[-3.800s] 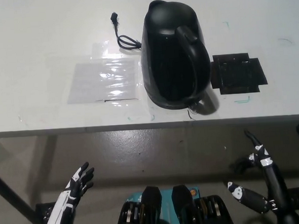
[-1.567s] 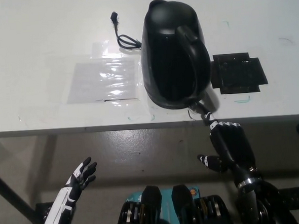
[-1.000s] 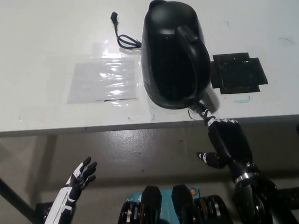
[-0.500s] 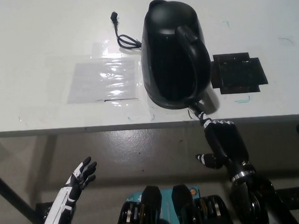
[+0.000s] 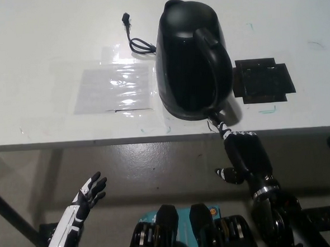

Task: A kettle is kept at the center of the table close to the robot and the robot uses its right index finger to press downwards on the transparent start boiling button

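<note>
one stiff button (image 5: 227,115) at the kettle (image 5: 192,60) base near the table's front edge likely yields to light downward pressure; right hand (image 5: 244,155) clenched, one finger out; left hand (image 5: 84,200) released.

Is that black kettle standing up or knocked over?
Standing upright: the kettle sits base-down on the white table, lid and handle facing up.
</note>
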Robot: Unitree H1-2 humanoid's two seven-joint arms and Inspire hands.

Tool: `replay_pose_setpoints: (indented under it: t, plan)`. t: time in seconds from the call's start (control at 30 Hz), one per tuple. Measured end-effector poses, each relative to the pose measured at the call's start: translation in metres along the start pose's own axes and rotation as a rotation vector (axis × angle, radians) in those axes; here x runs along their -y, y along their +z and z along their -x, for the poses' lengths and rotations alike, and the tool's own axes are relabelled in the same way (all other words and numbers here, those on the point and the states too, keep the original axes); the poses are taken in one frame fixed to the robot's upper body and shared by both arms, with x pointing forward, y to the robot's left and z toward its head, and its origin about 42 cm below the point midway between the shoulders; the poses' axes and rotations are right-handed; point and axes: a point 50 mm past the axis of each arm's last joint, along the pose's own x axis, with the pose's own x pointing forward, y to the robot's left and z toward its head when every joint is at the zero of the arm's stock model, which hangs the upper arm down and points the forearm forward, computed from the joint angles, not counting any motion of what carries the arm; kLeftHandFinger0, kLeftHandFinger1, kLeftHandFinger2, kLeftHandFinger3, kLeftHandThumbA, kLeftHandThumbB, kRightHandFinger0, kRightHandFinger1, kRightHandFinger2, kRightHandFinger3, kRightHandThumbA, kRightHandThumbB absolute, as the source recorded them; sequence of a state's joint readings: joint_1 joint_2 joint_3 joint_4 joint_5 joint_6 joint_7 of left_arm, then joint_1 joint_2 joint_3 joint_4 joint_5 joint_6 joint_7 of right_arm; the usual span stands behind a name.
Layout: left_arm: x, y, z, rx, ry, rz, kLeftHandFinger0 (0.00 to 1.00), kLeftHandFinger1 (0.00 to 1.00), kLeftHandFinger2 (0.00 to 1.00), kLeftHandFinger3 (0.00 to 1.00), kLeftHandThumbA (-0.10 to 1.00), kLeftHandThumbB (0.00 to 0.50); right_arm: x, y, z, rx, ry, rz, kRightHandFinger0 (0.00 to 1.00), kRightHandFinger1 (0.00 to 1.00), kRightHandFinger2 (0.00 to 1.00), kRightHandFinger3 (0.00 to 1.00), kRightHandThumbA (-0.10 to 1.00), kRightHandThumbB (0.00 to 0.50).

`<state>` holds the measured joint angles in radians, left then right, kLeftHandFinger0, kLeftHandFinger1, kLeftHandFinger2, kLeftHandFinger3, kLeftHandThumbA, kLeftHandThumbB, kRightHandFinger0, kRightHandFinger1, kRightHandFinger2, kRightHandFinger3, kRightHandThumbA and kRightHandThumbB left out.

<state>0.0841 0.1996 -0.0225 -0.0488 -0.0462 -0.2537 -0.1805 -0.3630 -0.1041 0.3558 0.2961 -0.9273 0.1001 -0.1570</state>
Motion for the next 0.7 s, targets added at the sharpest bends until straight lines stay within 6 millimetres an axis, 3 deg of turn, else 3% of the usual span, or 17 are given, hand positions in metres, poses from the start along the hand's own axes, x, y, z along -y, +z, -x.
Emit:
replay_pose_setpoints:
  t: [0.7]
  plan:
    - [-0.0002, 0.0009, -0.0016, 0.005, -0.001, -0.001, 1.00, 1.00, 1.00, 1.00, 1.00, 0.361, -0.0028, -0.0051, -0.0087, -0.023, -0.002, 0.019, 0.00, 0.00, 0.03, 1.00, 1.00, 0.208]
